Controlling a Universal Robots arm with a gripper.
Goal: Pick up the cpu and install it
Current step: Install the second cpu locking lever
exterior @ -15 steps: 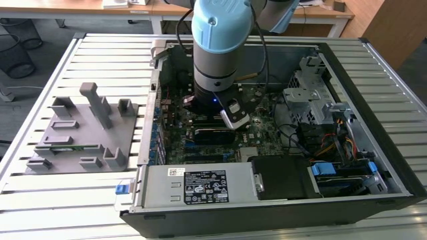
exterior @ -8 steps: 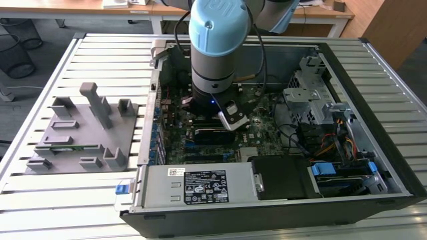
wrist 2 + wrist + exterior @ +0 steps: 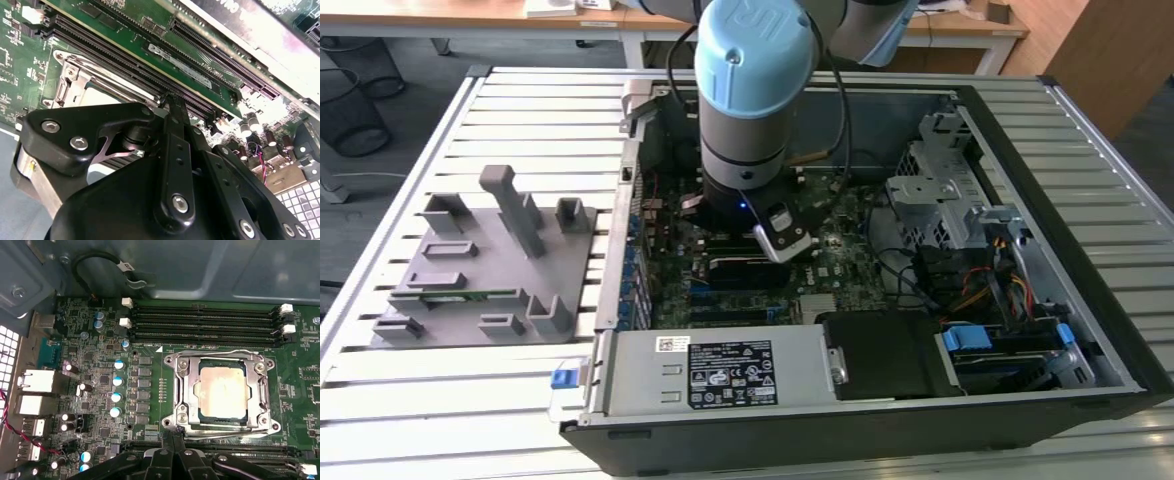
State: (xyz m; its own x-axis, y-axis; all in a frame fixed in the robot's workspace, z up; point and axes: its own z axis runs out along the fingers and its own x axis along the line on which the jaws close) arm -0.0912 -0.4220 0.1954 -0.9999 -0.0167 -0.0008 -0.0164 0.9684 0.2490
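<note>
Robotics lab or workshop, opened computer case (image 3: pixel 881 380) on slatted metal table (image 3: pixel 520 100), desks (image 3: pixel 480 15) behind

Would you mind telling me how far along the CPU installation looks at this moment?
Done: in the first wrist view the cpu already lies flat inside the metal socket frame on the motherboard. In hand: nothing visible; the gripper sits just beside the socket, its linkage close over the frame's edge. Left: whether the socket is latched cannot be told; the exterior view shows the arm low inside the open computer case.

cpu (image 3: pixel 102 90): mostly hidden behind end effector (image 3: pixel 167 100) | fingertips hidden
</note>
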